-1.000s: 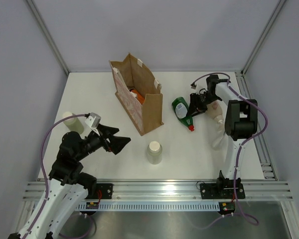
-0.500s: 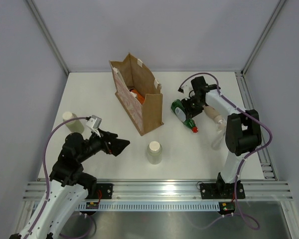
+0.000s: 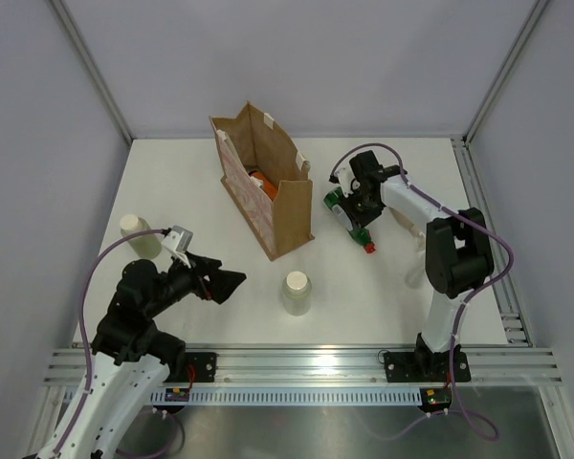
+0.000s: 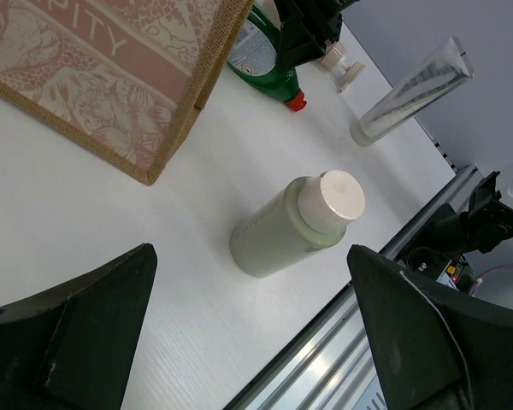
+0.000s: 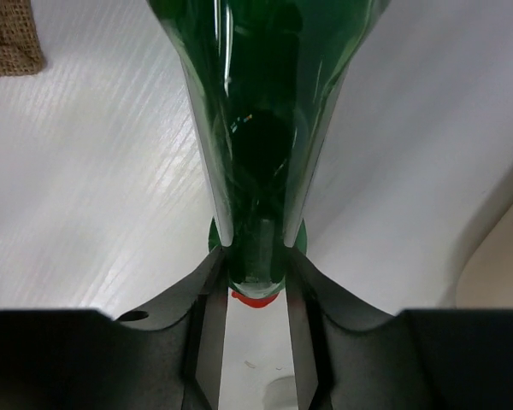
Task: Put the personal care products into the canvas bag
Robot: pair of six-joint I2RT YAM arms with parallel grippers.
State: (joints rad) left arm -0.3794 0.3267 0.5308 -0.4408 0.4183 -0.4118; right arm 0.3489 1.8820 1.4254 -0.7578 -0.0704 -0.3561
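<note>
The canvas bag stands upright at centre back, with an orange bottle inside; its pink patterned side shows in the left wrist view. The green bottle with the red cap lies right of the bag. My right gripper is shut on the green bottle near its neck, the red cap just below the fingers. A cream cylinder stands in front of the bag. My left gripper is open and empty, left of the cream cylinder.
A second cream bottle stands at the left edge. A thin clear tube and a white nozzle show at the right, beside the right arm. Grey walls enclose the table; a metal rail runs along the front.
My right gripper has turned at the green bottle, which has shifted slightly. My left gripper has drifted a little down and left.
</note>
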